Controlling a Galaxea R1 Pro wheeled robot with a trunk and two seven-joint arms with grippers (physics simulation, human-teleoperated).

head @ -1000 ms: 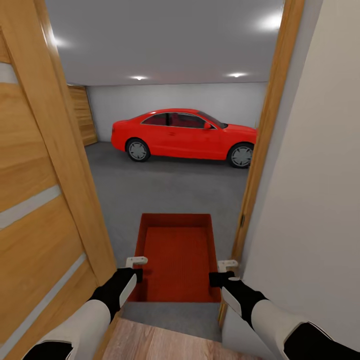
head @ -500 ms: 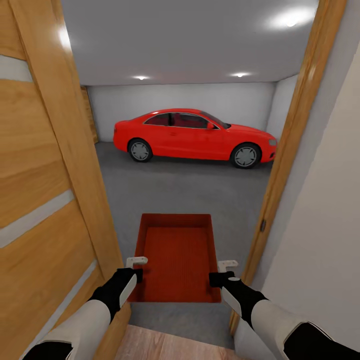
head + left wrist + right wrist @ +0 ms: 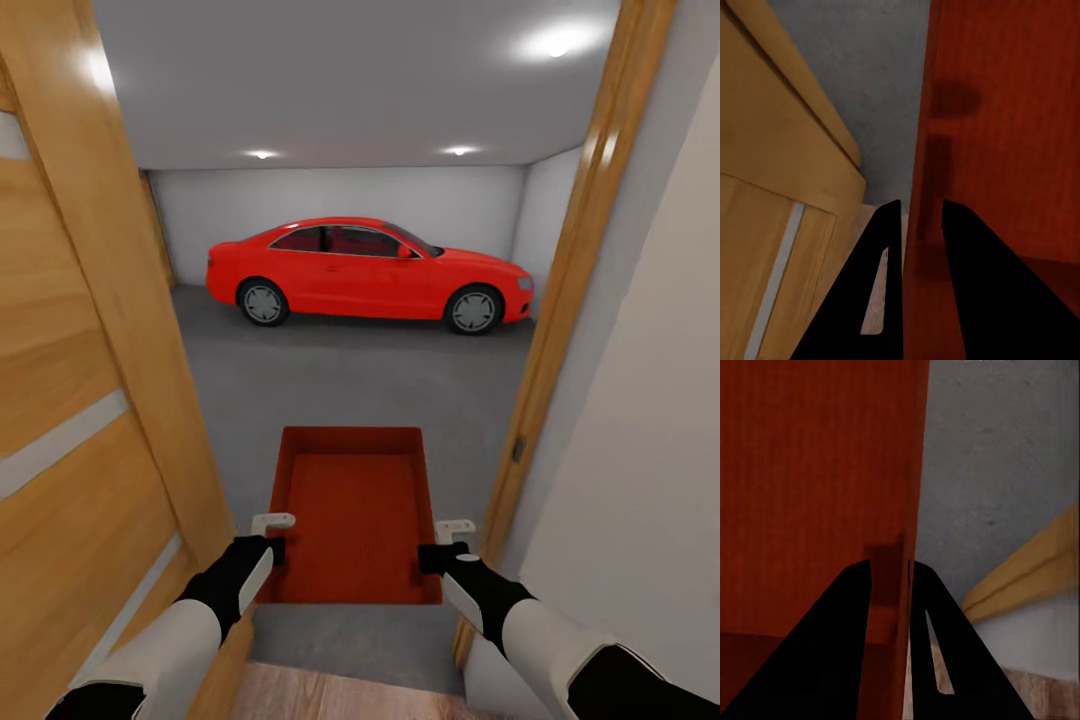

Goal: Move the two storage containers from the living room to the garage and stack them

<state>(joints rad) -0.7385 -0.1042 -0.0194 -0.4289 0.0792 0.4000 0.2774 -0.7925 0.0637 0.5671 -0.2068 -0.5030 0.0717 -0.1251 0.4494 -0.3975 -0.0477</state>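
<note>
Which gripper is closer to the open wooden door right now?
Left. The left gripper pinches the container's left wall right beside the door; the right gripper grips the opposite wall, by the door frame.

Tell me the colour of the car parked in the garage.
Bright red car, with silver-grey wheels; the head view shows it best.

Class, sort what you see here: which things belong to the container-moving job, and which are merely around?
Belonging to the job:
storage container
left gripper, shut on its wall
right gripper, shut on the opposite wall
garage floor

Merely around:
red car
wooden door
door frame
</note>
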